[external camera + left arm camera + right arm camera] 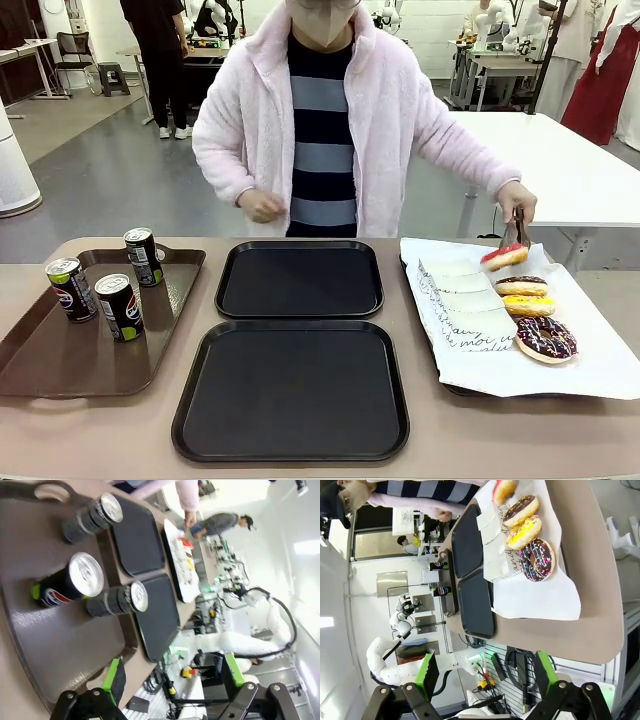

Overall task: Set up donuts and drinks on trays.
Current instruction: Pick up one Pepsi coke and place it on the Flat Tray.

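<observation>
My left end effector (pixel 172 680) is released and empty, facing the brown tray (pixel 40 360) at the left, where three drinks (pixel 120 307) stand. My right end effector (pixel 485 672) is spread too, holding nothing. Two black trays (pixel 292 390) lie mid-surface, one near, one far. Three donuts (pixel 529 306) sit on the paper-lined tray (pixel 600 370) at right. At its far end the person's hand (pixel 517 200) holds tongs (pixel 516 232) on a fourth donut (pixel 505 257).
</observation>
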Tool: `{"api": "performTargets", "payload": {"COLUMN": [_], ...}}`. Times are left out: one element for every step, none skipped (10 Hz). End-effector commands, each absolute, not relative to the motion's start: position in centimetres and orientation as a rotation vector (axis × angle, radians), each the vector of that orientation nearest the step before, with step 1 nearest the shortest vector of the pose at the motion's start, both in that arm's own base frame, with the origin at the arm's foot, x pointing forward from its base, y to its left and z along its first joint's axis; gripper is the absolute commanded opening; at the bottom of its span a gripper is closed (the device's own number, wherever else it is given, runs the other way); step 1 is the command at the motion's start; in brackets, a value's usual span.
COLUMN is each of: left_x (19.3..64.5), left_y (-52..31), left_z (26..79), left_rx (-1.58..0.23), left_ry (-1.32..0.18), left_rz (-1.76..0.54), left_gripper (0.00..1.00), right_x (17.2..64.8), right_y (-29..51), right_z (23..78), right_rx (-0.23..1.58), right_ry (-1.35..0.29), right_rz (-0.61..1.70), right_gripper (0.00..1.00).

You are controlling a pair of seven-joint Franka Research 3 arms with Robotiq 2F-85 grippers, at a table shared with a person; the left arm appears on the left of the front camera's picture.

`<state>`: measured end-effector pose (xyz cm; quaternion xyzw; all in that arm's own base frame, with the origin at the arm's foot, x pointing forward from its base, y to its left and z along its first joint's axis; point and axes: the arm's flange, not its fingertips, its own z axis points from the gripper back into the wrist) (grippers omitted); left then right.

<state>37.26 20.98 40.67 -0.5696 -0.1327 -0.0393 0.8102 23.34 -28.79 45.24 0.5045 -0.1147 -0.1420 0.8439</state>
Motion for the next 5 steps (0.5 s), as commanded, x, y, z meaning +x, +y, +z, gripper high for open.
{"api": "performTargets", "payload": {"left_x": [37.3, 37.7, 37.9, 38.2, 38.7], "left_y": [18.9, 17.6, 16.1, 14.5, 12.7], "left_z": [46.3, 48.7, 50.4, 51.4, 51.9], "left_rx": [-1.022, -0.913, -0.771, -0.647, -0.551], "left_ry": [-0.280, -0.256, -0.221, -0.143, -0.134], "left_rz": [-0.056, -0.068, -0.077, -0.092, -0.078], "left_gripper": [1.00, 1.00, 1.00, 1.00, 1.00], "right_x": [23.2, 23.2, 23.2, 23.2, 23.2], "right_y": [-28.8, -28.8, -28.8, -28.8, -28.8], "right_z": [45.3, 45.3, 45.3, 45.3, 45.3], "right_rx": [1.073, 1.073, 1.073, 1.073, 1.073], "right_ry": [-0.242, -0.242, -0.242, -0.242, -0.242], "right_rz": [-0.296, -0.296, -0.296, -0.296, -0.296], "right_gripper": [1.00, 1.00, 1.00, 1.00, 1.00]}}
